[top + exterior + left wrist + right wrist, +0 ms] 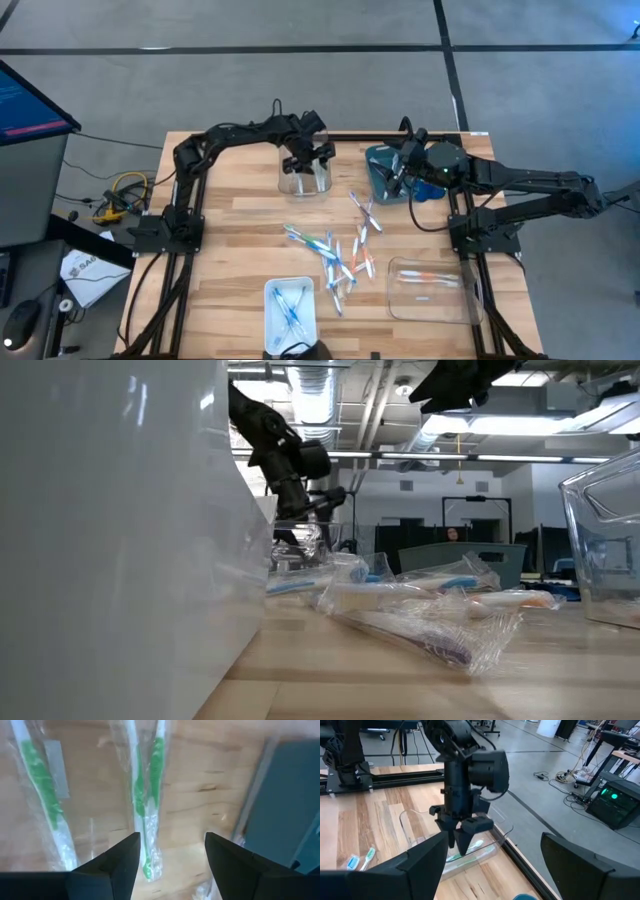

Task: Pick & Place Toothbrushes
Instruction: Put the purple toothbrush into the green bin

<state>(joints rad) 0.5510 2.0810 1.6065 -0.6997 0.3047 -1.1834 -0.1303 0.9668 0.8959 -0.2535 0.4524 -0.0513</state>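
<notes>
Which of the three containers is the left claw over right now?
The clear bin at the table's far edge, holding green toothbrushes. The left claw hangs open above it; the white tray and the other clear bin sit near the front edge.

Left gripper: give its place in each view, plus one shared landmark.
High: left gripper over the clear bin, back centre.
Low: upper left of centre.
Left wrist: own fingers at bottom, open.
Right wrist: centre.
Landmark: the green toothbrushes beneath it.
</notes>
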